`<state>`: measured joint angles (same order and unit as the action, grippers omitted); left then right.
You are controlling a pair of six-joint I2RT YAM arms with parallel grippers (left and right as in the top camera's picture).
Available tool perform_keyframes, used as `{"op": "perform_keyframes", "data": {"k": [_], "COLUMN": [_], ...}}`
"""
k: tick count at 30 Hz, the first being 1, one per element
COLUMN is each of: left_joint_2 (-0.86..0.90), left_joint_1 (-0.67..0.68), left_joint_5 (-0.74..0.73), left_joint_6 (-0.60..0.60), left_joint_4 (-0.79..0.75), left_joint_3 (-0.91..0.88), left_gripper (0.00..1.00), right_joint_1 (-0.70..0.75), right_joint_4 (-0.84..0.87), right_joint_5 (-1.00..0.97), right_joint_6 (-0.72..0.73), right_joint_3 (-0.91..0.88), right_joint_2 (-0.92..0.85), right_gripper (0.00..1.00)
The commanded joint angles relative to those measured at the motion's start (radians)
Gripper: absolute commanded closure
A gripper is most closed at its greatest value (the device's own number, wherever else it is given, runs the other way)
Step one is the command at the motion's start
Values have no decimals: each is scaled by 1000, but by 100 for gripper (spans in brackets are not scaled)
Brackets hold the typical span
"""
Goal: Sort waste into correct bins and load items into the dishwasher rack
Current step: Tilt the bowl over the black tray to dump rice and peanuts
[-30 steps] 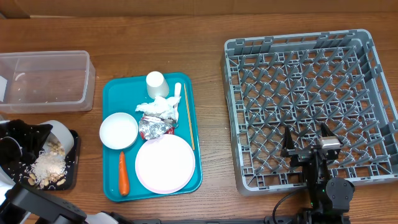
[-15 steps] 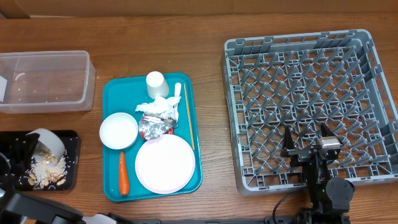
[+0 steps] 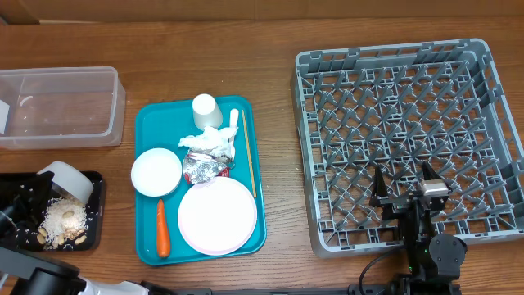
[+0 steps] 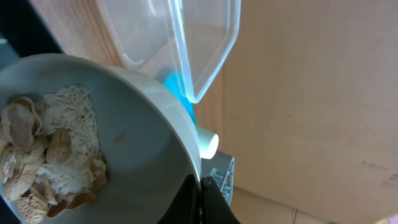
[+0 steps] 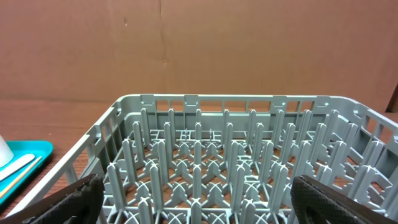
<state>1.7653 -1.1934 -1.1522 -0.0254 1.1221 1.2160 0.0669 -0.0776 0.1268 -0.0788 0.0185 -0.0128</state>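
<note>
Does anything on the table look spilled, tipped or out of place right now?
The white bowl held by the left gripper is tipped over the black tray, where nut scraps and crumbs lie in a loose heap. More scraps cling inside the bowl. That looks like deliberate dumping, not an accident.

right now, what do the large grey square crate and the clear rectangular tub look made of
Large grey square crate: moulded plastic, matte, judging by its uniform grid and pegs. Clear rectangular tub: probably thin glossy plastic; see-through walls, rounded corners.
</note>
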Motion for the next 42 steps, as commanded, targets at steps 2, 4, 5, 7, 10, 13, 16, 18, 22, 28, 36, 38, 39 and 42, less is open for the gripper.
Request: {"op": "perform_keyframes", "data": {"k": [2,4,5,7,10,13,16,18,22,28,36,38,39,42], "left_joint_2": [-1,-1,0,0,0,0,0,0,0,0,0,0,0,0], "left_joint_1": [-22,-33,-40,-50,-61,-77,-95,-108,-123,-122,-127,-127,-127,-129], "left_joint_5": [-74,-72,-75,-98,-99,-97,-32,-42,-46,-131,-47,-76,-98,-107], "left_joint_6": [-72,-72,-70,-61,-61,-61,-10,2,-5,16,81,65,50,48], "left_joint_4": [0,0,3,14,31,48,32,36,49,36,-22,-23,-23,-29], "left_joint_3": [-3,-3,-3,-3,-3,-3,-3,-3,-3,-3,-3,-3,-3,-3], "left_gripper": [96,96,96,96,96,96,96,96,96,96,96,96,96,96], "right_joint_1": [5,5,5,5,5,5,5,5,5,5,5,5,5,5], "right_joint_4": [5,5,5,5,5,5,5,5,5,5,5,5,5,5], "right_joint_5": [6,6,6,6,6,6,6,6,6,6,6,6,6,6], "right_joint_6": [0,0,0,0,0,0,0,0,0,0,0,0,0,0], "right_joint_3": [-11,-11,-11,-11,-11,-11,-11,-10,-10,-10,-11,-11,-11,-11], "right_joint_2": [10,10,10,10,10,10,10,10,10,10,10,10,10,10], "right_gripper": [0,0,0,0,0,0,0,0,0,0,0,0,0,0]}}
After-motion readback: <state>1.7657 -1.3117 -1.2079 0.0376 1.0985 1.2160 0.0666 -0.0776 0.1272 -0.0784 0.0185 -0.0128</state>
